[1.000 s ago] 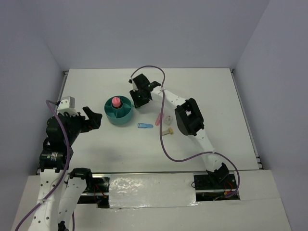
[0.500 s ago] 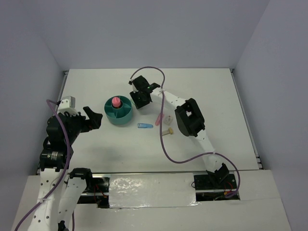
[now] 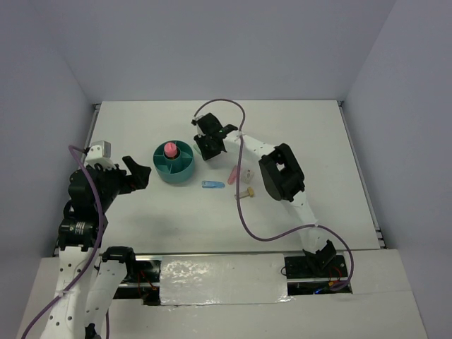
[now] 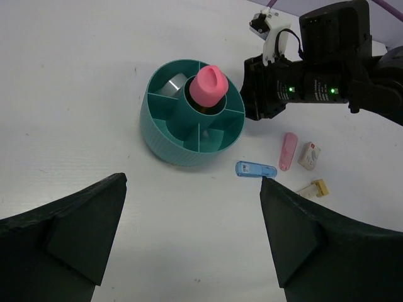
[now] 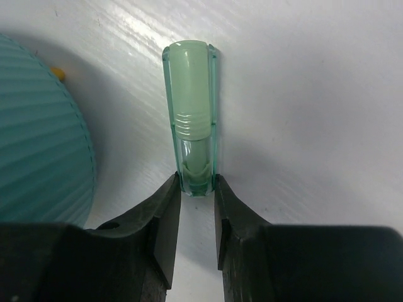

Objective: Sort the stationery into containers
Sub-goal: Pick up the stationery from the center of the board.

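Observation:
The round teal organiser [image 3: 185, 169] stands left of centre with a pink glue stick [image 3: 170, 149] upright in its central cup. Just to its right lies a green piece [image 5: 191, 119] flat on the table. My right gripper [image 5: 197, 185] is shut on its near end, one fingertip against each side. A blue piece [image 3: 212, 185], a pink piece [image 3: 234, 173], a white block [image 3: 247, 174] and a beige piece [image 3: 245, 193] lie loose right of the organiser. My left gripper [image 4: 192, 178] hangs open and holds nothing, a little way to the left of the organiser [image 4: 165, 141].
The organiser's ribbed wall [image 5: 38, 138] is close on the left of the right gripper [image 3: 209, 145]. A clear ring-like item [image 4: 170, 87] sits in one outer compartment. White walls bound the table at the back and sides.
The right gripper's jaws have narrowed onto the green piece beside the organiser. The left arm has not moved.

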Robot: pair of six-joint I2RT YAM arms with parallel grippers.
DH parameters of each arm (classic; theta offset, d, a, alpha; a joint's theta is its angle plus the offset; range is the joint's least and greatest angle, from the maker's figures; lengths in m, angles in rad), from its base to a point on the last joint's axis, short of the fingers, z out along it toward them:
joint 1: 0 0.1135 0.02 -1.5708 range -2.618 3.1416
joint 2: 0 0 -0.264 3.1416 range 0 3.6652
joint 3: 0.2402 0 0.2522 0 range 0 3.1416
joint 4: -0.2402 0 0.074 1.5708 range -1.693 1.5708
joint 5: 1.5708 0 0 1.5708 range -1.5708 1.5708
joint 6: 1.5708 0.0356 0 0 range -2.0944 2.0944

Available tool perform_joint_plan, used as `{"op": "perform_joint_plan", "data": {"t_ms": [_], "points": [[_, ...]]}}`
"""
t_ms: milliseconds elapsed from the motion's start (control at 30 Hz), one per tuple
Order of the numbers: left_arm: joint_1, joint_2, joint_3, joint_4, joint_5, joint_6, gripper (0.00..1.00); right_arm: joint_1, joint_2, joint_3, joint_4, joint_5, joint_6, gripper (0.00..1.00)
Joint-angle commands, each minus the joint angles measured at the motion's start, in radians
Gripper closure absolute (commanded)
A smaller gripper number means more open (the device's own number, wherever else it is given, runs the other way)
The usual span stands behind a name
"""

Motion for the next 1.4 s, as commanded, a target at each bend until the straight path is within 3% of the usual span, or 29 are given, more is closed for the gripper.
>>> {"op": "perform_joint_plan", "data": {"t_ms": [0, 233, 367, 533, 700, 833, 967, 1067, 1233, 1367], "points": [[0.000, 0.010, -0.005, 0.053, 0.035, 0.013, 0.01, -0.015, -0.077, -0.148, 0.011, 0.003, 0.034, 0.88], [-0.001, 0.062, 0.029, 0.128, 0.218, -0.041, 0.01, -0.031, -0.500, -0.582, 0.270, 0.046, 0.117, 0.90], [-0.003, 0.083, 0.084, 0.169, 0.274, -0.108, 0.01, -0.028, -0.693, -0.723, 0.315, 0.054, 0.134, 0.90], [-0.053, 0.144, 0.111, 0.290, 0.375, -0.288, 0.01, 0.076, -0.957, -0.887, 0.363, 0.095, 0.138, 0.89], [-0.257, 0.212, 0.101, 0.387, 0.278, -0.409, 0.01, 0.282, -1.167, -1.001, 0.435, 0.146, 0.160, 0.90], [-0.426, 0.266, 0.117, 0.398, 0.199, -0.432, 0.01, 0.363, -1.254, -1.032, 0.446, 0.198, 0.192, 0.89], [-0.500, 0.303, 0.135, 0.363, 0.125, -0.429, 0.03, 0.429, -1.289, -1.018, 0.429, 0.258, 0.187, 0.90], [-0.514, 0.307, 0.141, 0.338, 0.085, -0.414, 0.06, 0.452, -1.306, -1.013, 0.426, 0.261, 0.187, 0.89], [-0.515, 0.310, 0.144, 0.351, 0.096, -0.397, 0.22, 0.479, -1.290, -0.997, 0.430, 0.233, 0.180, 0.89], [-0.515, 0.306, 0.155, 0.344, 0.084, -0.386, 0.46, 0.491, -1.275, -0.992, 0.433, 0.238, 0.175, 0.89]]}}
